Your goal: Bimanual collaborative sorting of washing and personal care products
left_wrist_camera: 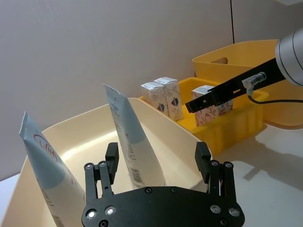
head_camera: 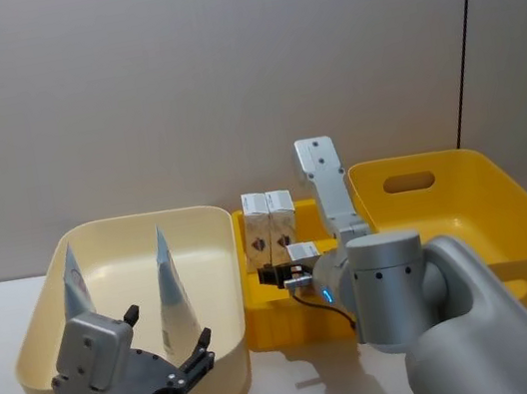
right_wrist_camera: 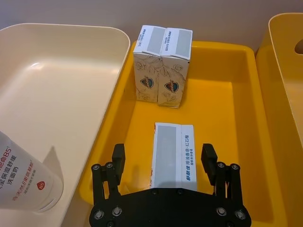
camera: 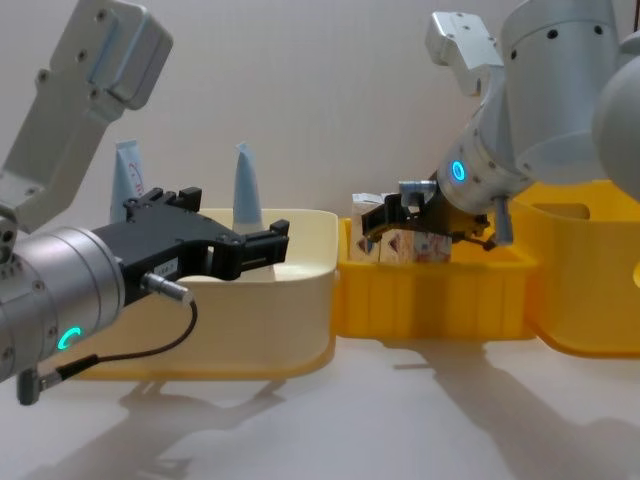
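Note:
Two pale blue-and-white tubes (head_camera: 74, 284) (head_camera: 170, 283) stand upright in the cream tub (head_camera: 136, 221) on the left. My left gripper (head_camera: 168, 326) hovers open at the tub's near side, with the nearer tube (left_wrist_camera: 128, 137) just beyond its fingers and nothing held. Two white cartons (head_camera: 269, 218) stand side by side at the back of the small yellow tray (head_camera: 264, 323). A third carton (right_wrist_camera: 173, 156) stands nearer in that tray. My right gripper (right_wrist_camera: 163, 158) is lowered over it, open, one finger on each side and clear of it.
A large yellow tub (head_camera: 508, 207) sits right of the small tray, touching it. The cream tub presses against the tray's left side. A plain wall rises behind; bare table lies in front of the tubs.

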Robot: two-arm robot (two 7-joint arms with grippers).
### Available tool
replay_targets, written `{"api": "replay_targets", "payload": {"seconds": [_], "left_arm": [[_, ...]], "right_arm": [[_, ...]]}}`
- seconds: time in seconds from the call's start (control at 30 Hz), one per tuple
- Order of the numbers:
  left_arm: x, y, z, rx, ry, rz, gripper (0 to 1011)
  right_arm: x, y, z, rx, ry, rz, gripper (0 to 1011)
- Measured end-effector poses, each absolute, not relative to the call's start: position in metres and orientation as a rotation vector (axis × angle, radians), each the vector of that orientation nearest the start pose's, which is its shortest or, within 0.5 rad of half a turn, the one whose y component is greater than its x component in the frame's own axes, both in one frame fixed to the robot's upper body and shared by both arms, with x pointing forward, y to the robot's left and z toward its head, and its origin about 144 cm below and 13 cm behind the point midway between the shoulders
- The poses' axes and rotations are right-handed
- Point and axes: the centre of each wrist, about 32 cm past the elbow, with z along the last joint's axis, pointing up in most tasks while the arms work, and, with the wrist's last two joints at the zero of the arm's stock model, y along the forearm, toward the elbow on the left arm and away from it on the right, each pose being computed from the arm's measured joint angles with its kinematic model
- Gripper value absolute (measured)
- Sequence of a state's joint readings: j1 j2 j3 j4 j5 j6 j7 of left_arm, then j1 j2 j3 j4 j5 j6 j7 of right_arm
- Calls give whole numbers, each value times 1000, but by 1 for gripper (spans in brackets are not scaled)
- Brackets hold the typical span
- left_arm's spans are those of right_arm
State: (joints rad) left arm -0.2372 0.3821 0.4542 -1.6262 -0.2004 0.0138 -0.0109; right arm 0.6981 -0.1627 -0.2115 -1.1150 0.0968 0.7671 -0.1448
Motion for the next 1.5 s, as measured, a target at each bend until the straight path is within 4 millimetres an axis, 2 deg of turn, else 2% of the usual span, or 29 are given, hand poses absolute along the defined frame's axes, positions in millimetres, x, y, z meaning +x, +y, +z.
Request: {"api": "replay_targets", "payload": {"seconds": [0.07,0.23,0.3,0.37,0.47,0.67,0.77,1.17,1.5], "left_arm": [[492,198,1204,61,-268,1124,1003],[492,198,1204,61,-268,1124,1003],[492,198,1204,61,-268,1124,1003],[492,198,1204,61,-268,1124,1003],[492,198,1204,61,-268,1124,1003],[492,198,1204,61,-268,1124,1003],[492,198,1204,61,-268,1124,1003],[492,198,1204,61,-268,1124,1004],[492,198,1204,61,-268,1124,1003]], "right_arm": [[621,-94,1293,-419,371,-1370,1001],[623,-93,1292,-416,376,-1369,883],[624,-93,1292,-416,377,-1369,867],[624,-93,1292,-415,379,-1368,783],[624,-93,1292,-414,380,-1368,730],[625,-92,1291,-413,382,-1367,490],[626,-92,1291,-413,384,-1366,446],[623,-93,1293,-398,364,-1360,402],[614,-101,1304,-322,287,-1353,401]]}}
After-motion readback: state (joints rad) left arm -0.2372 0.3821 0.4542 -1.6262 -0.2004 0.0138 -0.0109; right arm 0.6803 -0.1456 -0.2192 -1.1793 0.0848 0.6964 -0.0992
